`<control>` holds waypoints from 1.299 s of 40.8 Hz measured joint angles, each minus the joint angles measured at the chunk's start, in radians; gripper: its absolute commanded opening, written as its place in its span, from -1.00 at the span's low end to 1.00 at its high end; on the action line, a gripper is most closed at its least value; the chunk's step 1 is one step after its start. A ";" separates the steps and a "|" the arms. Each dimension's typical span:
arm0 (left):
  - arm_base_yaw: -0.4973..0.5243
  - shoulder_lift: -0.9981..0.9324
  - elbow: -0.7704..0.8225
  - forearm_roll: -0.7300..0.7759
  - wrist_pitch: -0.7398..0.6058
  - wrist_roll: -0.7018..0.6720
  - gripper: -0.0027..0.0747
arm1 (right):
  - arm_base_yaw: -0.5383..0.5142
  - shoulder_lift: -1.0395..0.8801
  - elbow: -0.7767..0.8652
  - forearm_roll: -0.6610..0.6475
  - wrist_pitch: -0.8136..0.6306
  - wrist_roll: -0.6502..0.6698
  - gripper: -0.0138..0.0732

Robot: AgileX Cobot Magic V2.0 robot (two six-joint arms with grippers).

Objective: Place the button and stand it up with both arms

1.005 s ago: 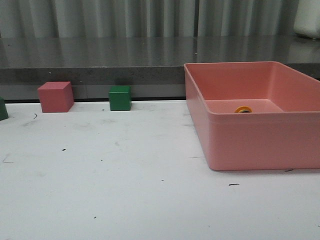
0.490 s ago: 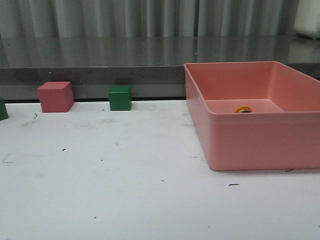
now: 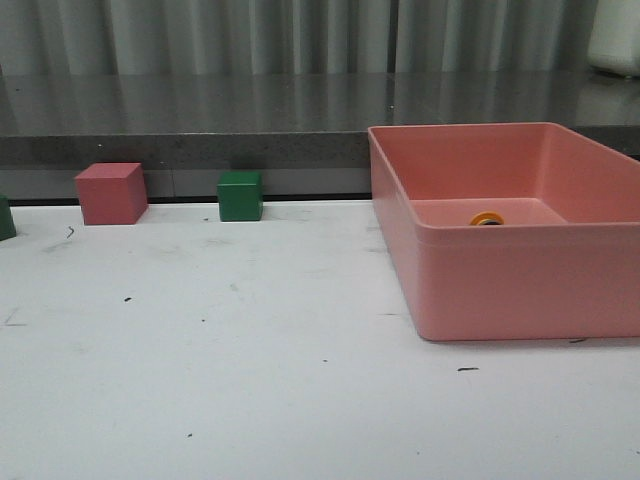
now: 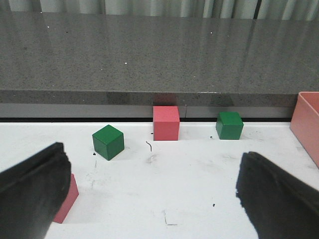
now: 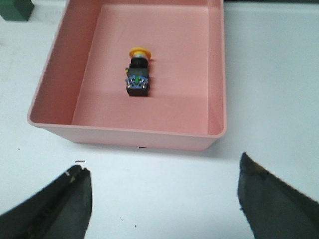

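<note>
- Front view: you see a pink bin (image 3: 500, 285) on the right of the white table (image 3: 250, 380). Only the yellow cap of the button (image 3: 487, 218) peeks over the bin's near wall, low on the bin floor. A pink cube (image 3: 111, 193) and a green cube (image 3: 240, 195) stand apart along the table's far edge, in front of the grey ledge (image 3: 200, 135). A sliver of another green block (image 3: 5, 218) shows at the left border. Neither arm appears in this view
- Left wrist view: your left gripper (image 4: 149, 199) has its two black fingers (image 4: 32, 191) spread wide with nothing between them, over bare table. Beyond it you see a pink cube by the ledge, a green cube on each side of it, and a second pink block (image 4: 67, 199) partly hidden behind one finger. The bin's corner shows at the frame edge
- Right wrist view: your right gripper (image 5: 164, 199) is also spread wide and holds nothing, hanging over the table just outside the bin's near wall. The button lies on its side on the bin floor, near the middle, touching no wall, yellow cap pointing away from the gripper and black body with bluish base toward it
</note>
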 measured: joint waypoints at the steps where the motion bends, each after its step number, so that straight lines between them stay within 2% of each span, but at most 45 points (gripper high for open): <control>1: 0.000 0.000 0.000 0.000 0.000 0.000 0.75 | 0.003 0.029 -0.016 0.000 0.009 0.000 0.73; 17: 0.000 0.000 0.000 0.000 0.001 0.000 0.75 | 0.156 0.516 -0.314 0.002 0.068 0.000 0.73; 23: 0.000 0.000 0.000 0.000 0.001 0.000 0.75 | 0.175 0.685 -0.432 -0.002 0.134 0.009 0.73; 32: 0.000 0.000 0.000 0.000 0.001 0.000 0.75 | 0.176 0.891 -0.559 -0.068 0.178 0.113 0.73; 53: 0.000 0.000 0.000 0.000 0.001 0.000 0.75 | 0.176 1.103 -0.611 -0.087 0.005 0.251 0.73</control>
